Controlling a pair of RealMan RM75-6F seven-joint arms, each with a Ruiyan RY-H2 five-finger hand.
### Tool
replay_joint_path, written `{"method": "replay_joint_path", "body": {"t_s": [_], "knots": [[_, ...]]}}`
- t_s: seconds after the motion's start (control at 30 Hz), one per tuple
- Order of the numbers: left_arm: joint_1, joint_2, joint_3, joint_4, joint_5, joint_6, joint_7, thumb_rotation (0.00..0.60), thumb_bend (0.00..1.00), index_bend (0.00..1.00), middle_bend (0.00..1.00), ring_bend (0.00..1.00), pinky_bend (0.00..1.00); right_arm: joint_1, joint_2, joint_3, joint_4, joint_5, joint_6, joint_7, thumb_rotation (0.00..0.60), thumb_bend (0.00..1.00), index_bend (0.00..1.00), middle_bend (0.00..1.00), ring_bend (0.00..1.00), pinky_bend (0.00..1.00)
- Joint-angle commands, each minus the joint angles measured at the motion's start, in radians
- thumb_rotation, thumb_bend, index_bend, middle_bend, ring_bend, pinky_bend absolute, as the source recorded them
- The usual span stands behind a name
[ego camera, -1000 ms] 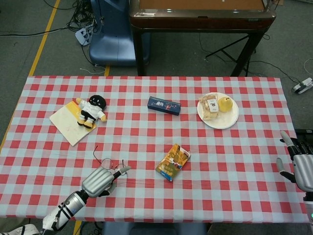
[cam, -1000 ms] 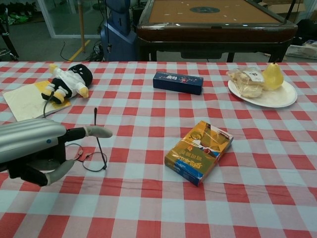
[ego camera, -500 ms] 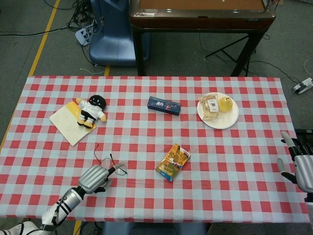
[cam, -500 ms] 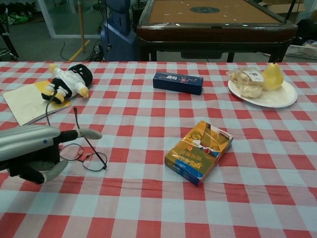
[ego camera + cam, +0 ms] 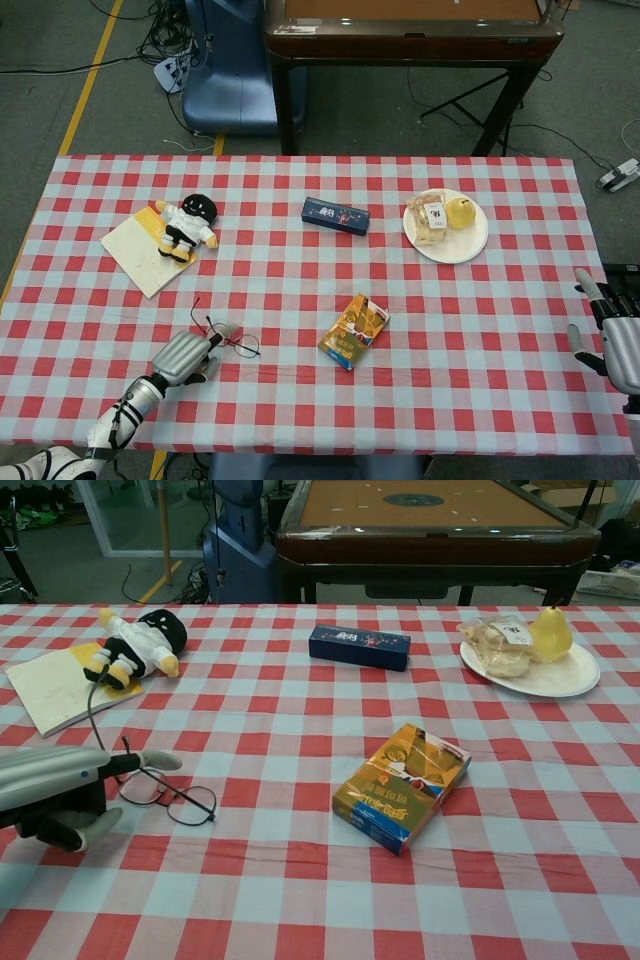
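Clearly our left hand [image 5: 55, 790] sits low at the lower left of the chest view, lying on the checked tablecloth [image 5: 300, 880] with one finger stretched toward the eyeglasses [image 5: 165, 792]; that fingertip looks to touch or just overlap the near temple arm, but we cannot tell from either view whether anything is actually pinched, so we call the hold uncertain. The eyeglasses lie on the cloth just right of that hand, lenses flat and one thin temple arm sticking up toward the upper left. In the head view the same hand [image 5: 185, 355] shows at the lower left with the wire frame [image 5: 235, 343] just beside its fingertips. Our right hand [image 5: 612, 335] waits at the far right edge of the head view, fingers spread and holding nothing, well apart from everything. We judge the main risk to be the thin frame itself: it is light and springy, so a finger pushing sideways could skate it across the cloth or flip it, and a heavy press could bend a temple or smear a lens. The raised temple arm could also catch between fingers. The orange box [image 5: 402, 785] at centre, the plush toy [image 5: 135, 645] on its notebook [image 5: 50, 685] and the plate [image 5: 540, 675] of food sit well clear, so collision seems unlikely.
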Motion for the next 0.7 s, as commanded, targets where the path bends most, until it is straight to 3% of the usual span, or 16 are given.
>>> {"method": "replay_joint_path", "body": {"t_s": [0.03, 0.37, 0.7], "knots": [[0.003, -0.005, 0.004, 0.009, -0.008, -0.008, 0.005, 0.6, 0.66, 0.06, 1.0, 0.99, 0.97, 0.0, 0.0, 0.0, -0.001, -0.001, 0.0, -0.001, 0.6, 0.44, 0.01, 0.24, 0.15, 0.18], [0.01, 0.011, 0.004, -0.018, -0.034, -0.02, 0.029, 0.6, 0.66, 0.06, 1.0, 0.98, 0.97, -0.002, 0.002, -0.001, -0.005, -0.003, 0.005, -0.002, 0.6, 0.44, 0.01, 0.24, 0.15, 0.18], [0.09, 0.139, 0.006, -0.158, 0.026, 0.161, -0.025, 0.6, 0.66, 0.08, 1.0, 0.98, 0.97, -0.008, 0.003, -0.001, -0.001, -0.008, 0.015, 0.007, 0.6, 0.44, 0.01, 0.24, 0.15, 0.18]]}}
